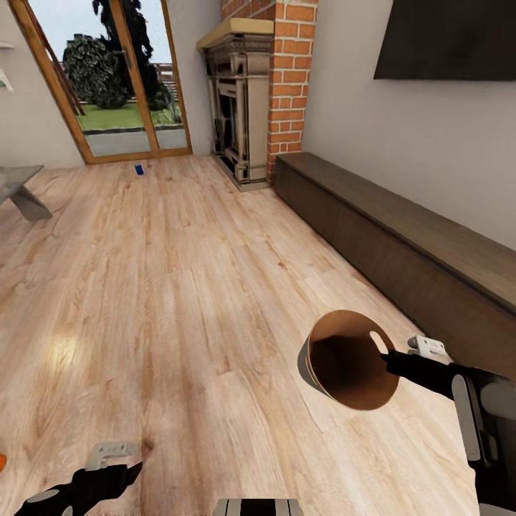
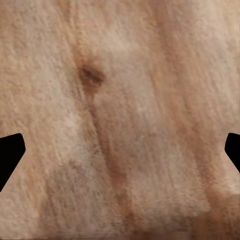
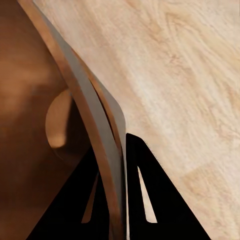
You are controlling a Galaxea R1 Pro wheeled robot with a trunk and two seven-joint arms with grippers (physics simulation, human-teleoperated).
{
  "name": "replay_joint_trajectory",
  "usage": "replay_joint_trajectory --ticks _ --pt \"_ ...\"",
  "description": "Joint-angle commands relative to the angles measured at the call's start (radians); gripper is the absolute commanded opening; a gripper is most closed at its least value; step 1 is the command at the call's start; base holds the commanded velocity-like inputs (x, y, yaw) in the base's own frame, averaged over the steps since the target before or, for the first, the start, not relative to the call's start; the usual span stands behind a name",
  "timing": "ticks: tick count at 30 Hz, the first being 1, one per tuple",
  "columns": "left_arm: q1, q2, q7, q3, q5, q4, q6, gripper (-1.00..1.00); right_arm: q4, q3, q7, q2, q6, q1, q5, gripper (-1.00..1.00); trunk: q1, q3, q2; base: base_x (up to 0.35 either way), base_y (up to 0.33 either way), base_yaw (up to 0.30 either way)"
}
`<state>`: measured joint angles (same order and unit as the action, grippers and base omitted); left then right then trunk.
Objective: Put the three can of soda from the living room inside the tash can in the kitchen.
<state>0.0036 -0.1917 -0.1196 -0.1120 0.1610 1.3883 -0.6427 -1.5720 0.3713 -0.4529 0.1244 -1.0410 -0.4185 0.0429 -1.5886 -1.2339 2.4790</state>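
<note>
While my right gripper [image 1: 387,356] pinches the wall of the tash can [image 1: 349,367], held tilted above the plank floor [image 1: 179,287], my left gripper [image 2: 120,150] hangs spread and empty. Its inside looks empty; a dark blue soda can [image 1: 139,169] lies far off near the glass door [image 1: 107,79], so collecting is hardly begun.

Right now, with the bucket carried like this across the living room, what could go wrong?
Two risks stand out. The right tool pinches only the thin wall of the wooden bucket at its rim, and the bucket hangs somewhat tilted with its mouth mostly up, so it could slip, or a can dropped in could roll out. The blue soda can lies far off on the plank floor near the glass door; the bucket swings close to the long dark bench and might clip it.
</note>
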Motion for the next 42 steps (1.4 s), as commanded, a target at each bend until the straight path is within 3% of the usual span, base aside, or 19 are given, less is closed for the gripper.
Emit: replay_joint_trajectory --ticks 1,42 --pt "0.0 0.0 0.0 0.0 0.0 0.0 0.0 1.0 0.0 0.0 -0.004 0.0 -0.006 0.0 0.036 -1.0 0.0 0.001 0.0 0.0 0.0 0.262" --pt "0.0 0.0 -0.001 0.0 0.0 0.0 -0.006 1.0 0.0 -0.005 -0.004 -0.005 -0.006 0.0 0.036 -1.0 0.0 0.028 0.0 0.0 0.0 0.256"
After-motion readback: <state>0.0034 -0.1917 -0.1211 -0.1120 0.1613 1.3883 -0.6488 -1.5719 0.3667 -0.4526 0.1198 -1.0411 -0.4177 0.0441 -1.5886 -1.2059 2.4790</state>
